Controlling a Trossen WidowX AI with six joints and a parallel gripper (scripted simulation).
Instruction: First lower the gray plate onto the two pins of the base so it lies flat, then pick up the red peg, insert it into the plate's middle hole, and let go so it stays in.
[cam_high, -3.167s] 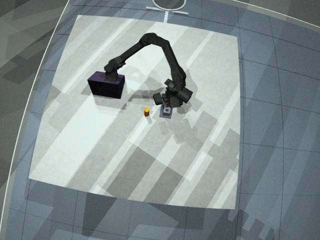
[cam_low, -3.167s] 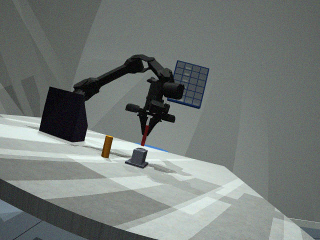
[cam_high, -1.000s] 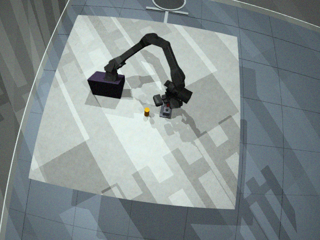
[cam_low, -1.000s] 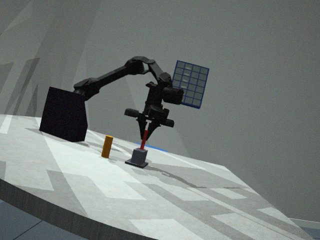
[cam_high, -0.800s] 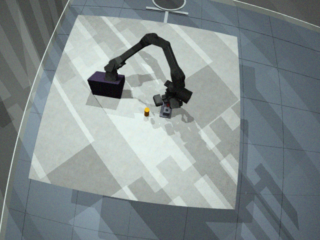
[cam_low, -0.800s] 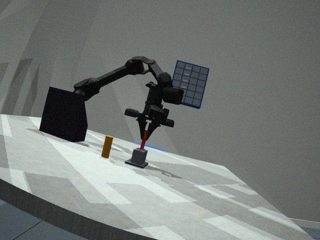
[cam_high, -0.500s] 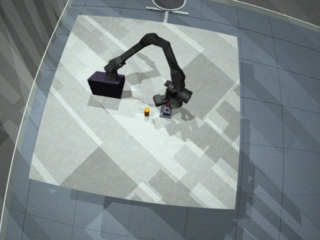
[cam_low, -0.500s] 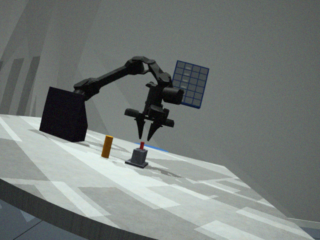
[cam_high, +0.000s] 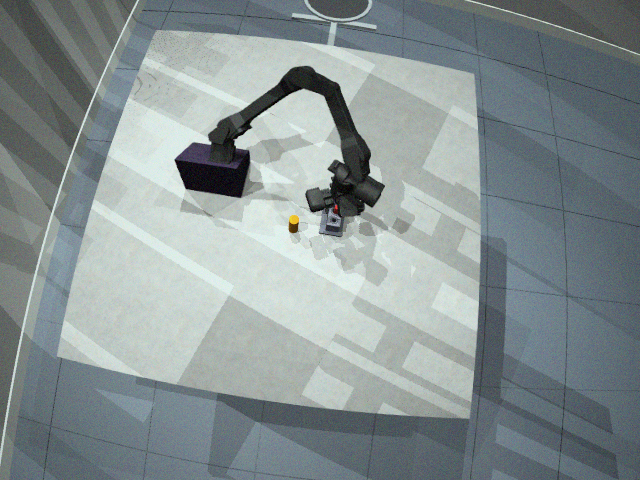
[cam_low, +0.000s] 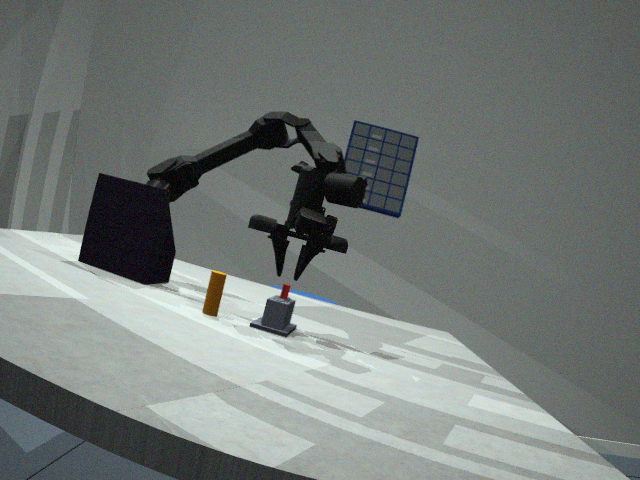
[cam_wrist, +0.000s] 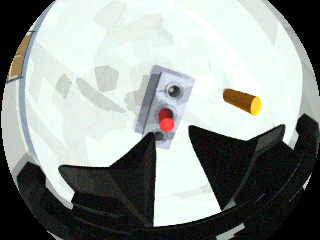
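The gray plate (cam_high: 339, 221) (cam_low: 278, 312) (cam_wrist: 182, 103) looks flat on its base (cam_high: 325, 231) (cam_low: 259, 324); any gap between them is too small to see. The red peg (cam_high: 335, 209) (cam_low: 284, 291) (cam_wrist: 166, 119) stands nearly upright in the plate's middle hole, with a short upper part sticking out. How deep its lower end reaches is hidden. My gripper (cam_low: 287, 277) (cam_wrist: 171, 133) is open and empty, with its fingertips just above the peg's top and apart from it. In the top view the arm hides the fingertips.
An orange cylinder (cam_high: 293, 224) (cam_low: 214, 293) (cam_wrist: 241, 101) stands upright a short way to the side of the base, on the side of the arm's dark mounting block (cam_high: 214, 174) (cam_low: 127, 232). A blue-framed grid panel (cam_low: 386, 167) shows behind the arm.
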